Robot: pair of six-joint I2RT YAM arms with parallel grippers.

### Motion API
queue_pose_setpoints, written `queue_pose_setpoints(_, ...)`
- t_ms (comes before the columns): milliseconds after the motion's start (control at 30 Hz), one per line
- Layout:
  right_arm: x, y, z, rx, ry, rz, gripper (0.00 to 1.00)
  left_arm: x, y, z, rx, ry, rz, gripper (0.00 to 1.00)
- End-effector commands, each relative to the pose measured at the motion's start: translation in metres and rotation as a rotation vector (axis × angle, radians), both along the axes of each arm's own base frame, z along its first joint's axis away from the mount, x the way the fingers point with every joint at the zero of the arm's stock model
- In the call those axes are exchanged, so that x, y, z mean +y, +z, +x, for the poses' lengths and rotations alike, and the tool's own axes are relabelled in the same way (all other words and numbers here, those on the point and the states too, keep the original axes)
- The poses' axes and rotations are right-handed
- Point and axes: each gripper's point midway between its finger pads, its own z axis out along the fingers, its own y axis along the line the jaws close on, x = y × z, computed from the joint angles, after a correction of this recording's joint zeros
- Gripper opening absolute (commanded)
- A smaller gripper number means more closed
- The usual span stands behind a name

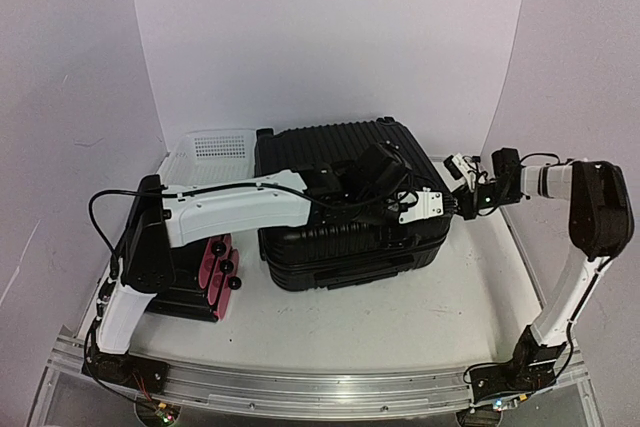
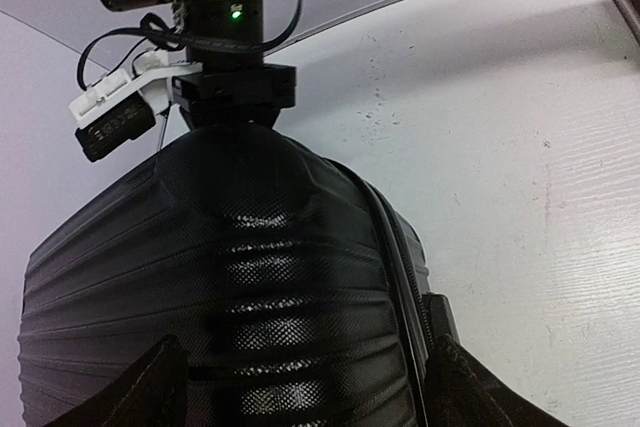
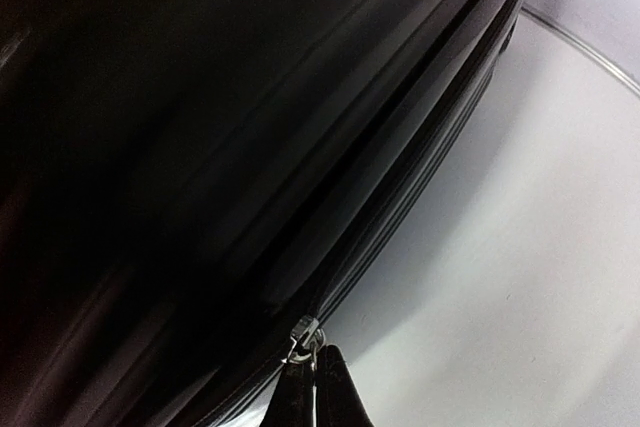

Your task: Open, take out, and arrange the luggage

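Right gripper is pinched tight on the zip pull, right up at the lens. The luggage lies flat in the middle of the table, lid down. Left gripper is spread wide over the top shell; can't tell if it's touching. My plan is to drag the pull along the seam, not away from it. I'd go slow round corners, with the left pressing down so the case doesn't slide.

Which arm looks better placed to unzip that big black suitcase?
Right. The right gripper is shut on the zipper pull at the luggage seam; the left gripper sits open over the ribbed shell.
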Motion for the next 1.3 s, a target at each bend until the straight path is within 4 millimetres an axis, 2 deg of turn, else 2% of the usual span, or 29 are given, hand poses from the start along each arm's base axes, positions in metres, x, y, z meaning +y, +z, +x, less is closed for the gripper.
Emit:
queue_pose_setpoints(0,-0.014,0.062,0.085,-0.287,0.009,0.038,0.0,0.035,-0.033,-0.019,0.159,0.014,0.161,0.82)
queue_pose_setpoints(33,-0.013,0.056,0.096,-0.269,0.007,0.065,0.0,0.034,-0.027,-0.019,0.163,0.019,0.151,0.83)
queue_pose_setpoints(67,-0.011,0.065,0.107,-0.289,0.003,0.092,0.0,0.032,-0.022,-0.023,0.185,0.006,0.135,0.85)
queue_pose_setpoints(133,-0.011,0.059,0.129,-0.286,-0.014,0.145,0.0,0.032,-0.006,-0.028,0.212,0.001,0.108,0.87)
queue_pose_setpoints(267,-0.011,0.055,0.17,-0.301,-0.032,0.202,0.0,0.042,0.039,-0.026,0.311,0.053,0.011,0.92)
queue_pose_setpoints(367,-0.008,0.057,0.186,-0.315,-0.03,0.237,0.0,0.071,0.076,0.006,0.445,0.2,-0.095,0.94)
queue_pose_setpoints(433,-0.005,0.058,0.188,-0.33,-0.036,0.242,0.0,0.104,0.102,0.037,0.537,0.353,-0.198,0.95)
queue_pose_setpoints(467,-0.004,0.059,0.185,-0.332,-0.035,0.246,0.0,0.123,0.106,0.055,0.592,0.445,-0.242,0.95)
queue_pose_setpoints(533,-0.002,0.061,0.178,-0.336,-0.03,0.254,0.0,0.166,0.113,0.088,0.673,0.643,-0.333,0.96)
queue_pose_setpoints(633,-0.002,0.052,0.164,-0.318,-0.049,0.244,0.0,0.224,0.103,0.124,0.804,0.907,-0.442,0.97)
queue_pose_setpoints(700,-0.002,0.049,0.154,-0.305,-0.054,0.241,0.0,0.25,0.084,0.137,0.897,1.046,-0.484,0.96)
queue_pose_setpoints(733,-0.002,0.049,0.149,-0.301,-0.056,0.241,0.0,0.256,0.077,0.142,0.929,1.081,-0.493,0.96)
queue_pose_setpoints(900,-0.003,0.051,0.119,-0.291,-0.079,0.228,0.0,0.245,0.056,0.158,0.99,1.078,-0.467,0.95)
queue_pose_setpoints(1033,0.004,0.062,0.083,-0.286,-0.082,0.242,0.0,0.233,0.032,0.17,0.98,1.057,-0.409,0.94)
queue_pose_setpoints(1200,0.024,0.066,0.023,-0.268,-0.068,0.233,0.0,0.227,0.01,0.175,0.974,1.036,-0.336,0.94)
queue_pose_setpoints(1233,0.024,0.064,0.012,-0.252,-0.084,0.233,0.0,0.223,0.008,0.175,0.974,1.007,-0.323,0.93)
queue_pose_setpoints(1267,0.034,0.057,-0.007,-0.221,-0.075,0.235,0.0,0.216,0.005,0.175,0.981,0.968,-0.309,0.93)
